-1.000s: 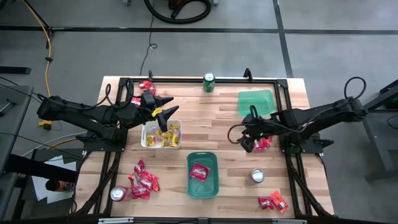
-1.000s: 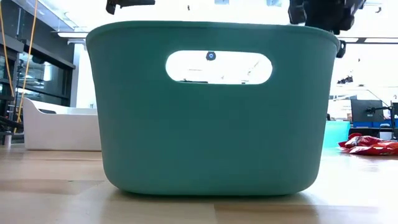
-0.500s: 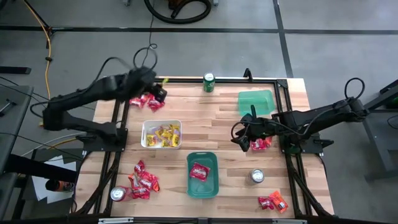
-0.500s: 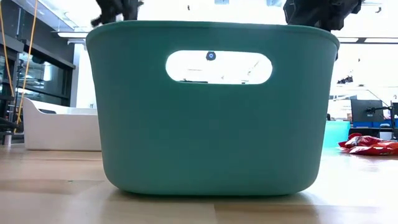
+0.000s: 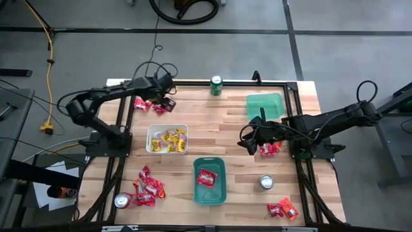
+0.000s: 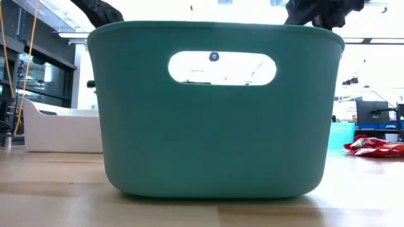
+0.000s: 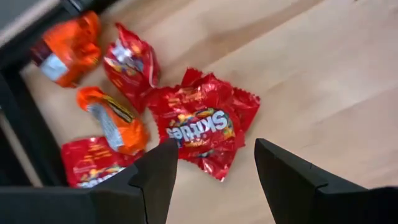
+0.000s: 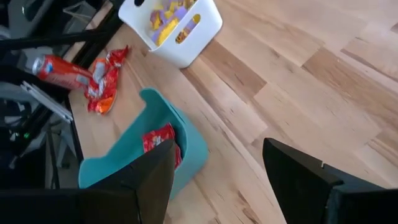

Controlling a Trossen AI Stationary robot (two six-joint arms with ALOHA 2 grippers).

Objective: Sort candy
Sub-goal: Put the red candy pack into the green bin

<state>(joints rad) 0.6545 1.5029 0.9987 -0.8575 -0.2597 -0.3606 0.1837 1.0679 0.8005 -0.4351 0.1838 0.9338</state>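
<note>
Small, flat, shiny wrapped candy packets lay in groups: red and orange ones (image 5: 149,105) at the far left corner, yellow ones (image 5: 172,140) in the white tub, one red (image 5: 206,176) in the teal bin, more red (image 5: 147,188) near left, others (image 5: 283,209) near right.

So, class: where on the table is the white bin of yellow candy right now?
In the high view, the white bin sits left of centre, just up-left of the teal bin, below the left gripper.

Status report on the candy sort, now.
Left claw open above red candy, far-left corner. Right claw open, empty, beside right-side candy pile. Nothing blocking.
</note>
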